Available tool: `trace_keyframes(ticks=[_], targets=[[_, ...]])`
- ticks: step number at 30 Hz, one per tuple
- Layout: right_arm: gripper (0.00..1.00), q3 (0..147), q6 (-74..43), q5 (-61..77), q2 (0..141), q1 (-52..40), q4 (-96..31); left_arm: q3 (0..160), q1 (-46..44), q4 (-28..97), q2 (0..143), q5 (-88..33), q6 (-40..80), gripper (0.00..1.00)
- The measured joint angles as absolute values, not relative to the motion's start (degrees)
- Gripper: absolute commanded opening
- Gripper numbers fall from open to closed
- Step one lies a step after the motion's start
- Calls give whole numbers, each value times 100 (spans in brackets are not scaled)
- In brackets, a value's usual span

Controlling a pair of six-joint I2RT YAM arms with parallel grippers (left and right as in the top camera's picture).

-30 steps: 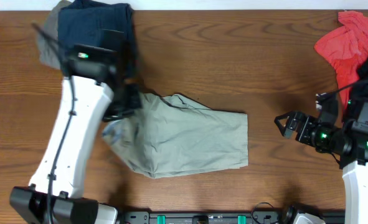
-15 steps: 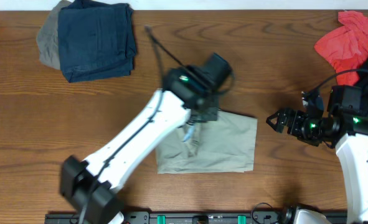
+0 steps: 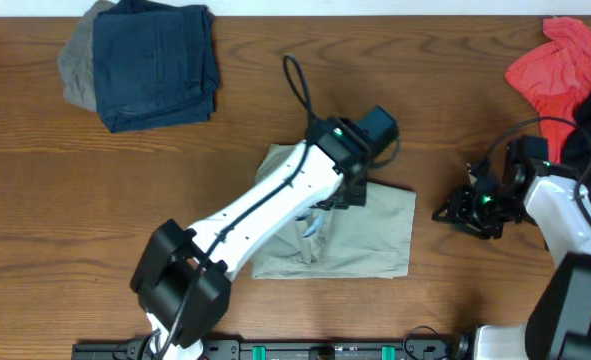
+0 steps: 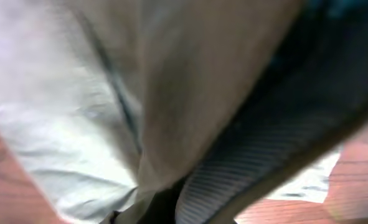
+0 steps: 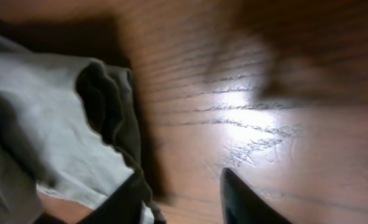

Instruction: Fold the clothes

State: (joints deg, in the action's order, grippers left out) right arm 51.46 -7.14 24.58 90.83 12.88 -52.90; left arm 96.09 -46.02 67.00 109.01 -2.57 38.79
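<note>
Left hand [image 3: 349, 188], half hidden under its own wrist, is clamped on the shorts [image 3: 375, 238] mid-desk [image 3: 455, 80]; blurred cloth fills its camera. Right hand [image 3: 447, 212] stands partly apart, empty, beside the shorts' edge.

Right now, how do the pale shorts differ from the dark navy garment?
The shorts are pale khaki; the navy garment is dark blue. The shorts lie mid-table on bare wood; the navy garment lies at the far left corner, atop a grey cloth. Both rest on the same wooden table.
</note>
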Motion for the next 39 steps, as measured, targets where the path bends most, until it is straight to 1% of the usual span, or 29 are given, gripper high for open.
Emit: trace_keyframes(ticks=[3,5,7,8,9,10,16,27,32,39], targets=[[18,5146,-703,2445,9264,1188,-5240,9609,-4324,6890,10724,-257,3881,6],[13,5146,-701,2445,9336,1059,-5181,9609,-4123,6971,10541,-259,3876,6],[11,5144,-705,2443,9391,926,-5118,9609,-3944,7052,10298,-252,3874,6],[9,5137,-703,2443,9428,847,-5061,9609,-3885,7072,10171,-252,3874,6],[3,5124,-716,2440,9483,764,-4998,9609,-3859,7085,10084,-255,3874,6],[1,5116,-740,2425,9526,705,-4965,9609,-3844,7109,9972,-252,3874,6],[1,5046,-928,2366,9863,460,-4836,9609,-3846,7227,9695,-252,3874,6],[2,5043,-1146,2373,9909,1,-4611,9609,-3846,7282,9699,-336,3874,6],[3,5043,-1308,2370,9931,-161,-4427,9609,-3859,7279,9699,-558,3876,6],[4,5043,-1450,2359,9944,-276,-4283,9609,-4268,7028,9699,-676,3881,6]])
